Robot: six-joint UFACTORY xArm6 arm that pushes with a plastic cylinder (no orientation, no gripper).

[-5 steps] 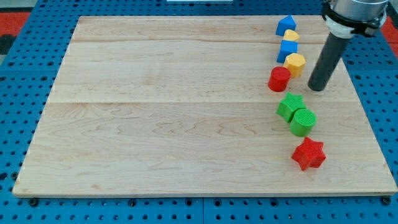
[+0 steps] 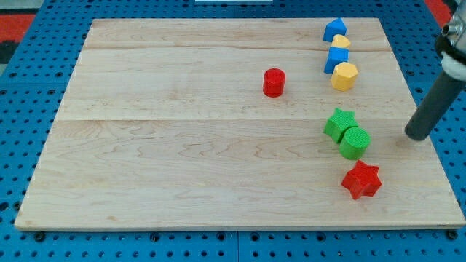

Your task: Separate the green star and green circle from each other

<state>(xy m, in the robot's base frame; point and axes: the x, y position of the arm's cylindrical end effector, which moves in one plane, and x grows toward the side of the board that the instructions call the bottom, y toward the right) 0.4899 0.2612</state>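
Your red cylinder now knocked leftward, my tip right of touching green star and green circle; no jaws.

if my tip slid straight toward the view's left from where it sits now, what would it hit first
Most likely the green circle: my tip sits to its right at about the same height in the view. The green star touches it just beyond, up-left. Depth makes this approximate.

Lying flat across most of the view: a pale wooden bench made of 2 visible planks. Surrounding it on every side: a blue pegboard dotted with holes. Showing at both top corners: red patches.
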